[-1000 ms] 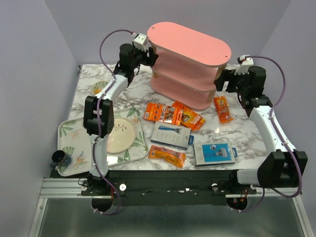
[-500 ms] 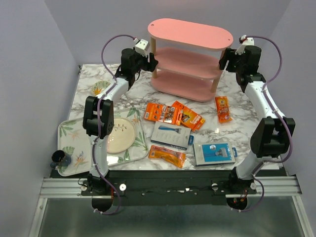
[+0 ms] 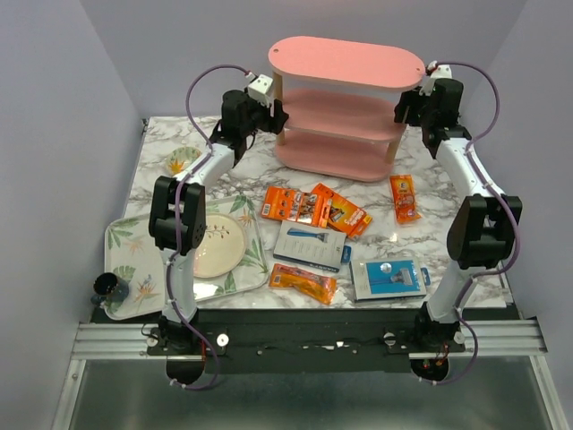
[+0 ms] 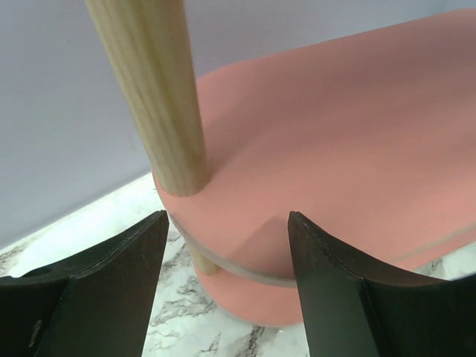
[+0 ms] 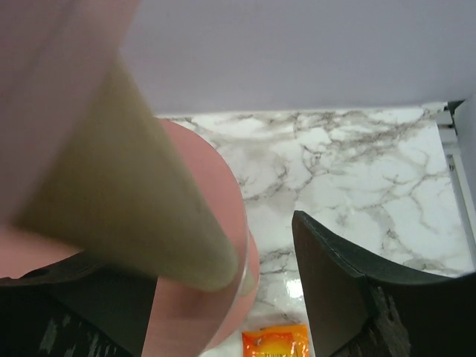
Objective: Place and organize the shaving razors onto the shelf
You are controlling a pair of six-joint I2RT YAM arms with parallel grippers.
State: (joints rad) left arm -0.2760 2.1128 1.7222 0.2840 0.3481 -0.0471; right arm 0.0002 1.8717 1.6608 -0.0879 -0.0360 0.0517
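All six shaving razors point(image 3: 310, 245) lie on the table point(image 3: 430, 242) in front of the shelf point(image 3: 346, 61), none on it. At the shelf's left end the left gripper point(image 3: 276, 115) gapes, and at its right end the right gripper point(image 3: 405, 106) does too, each by a wooden post point(image 4: 156, 97), clamping nothing.

We can read no words or numbers anywhere; the print on the orange packets point(image 3: 303, 282) and blue cards point(image 3: 387, 279) is too small to make out.

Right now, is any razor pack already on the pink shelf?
No, the boards of the shelf look bare; the razor packs lie on the table before it.
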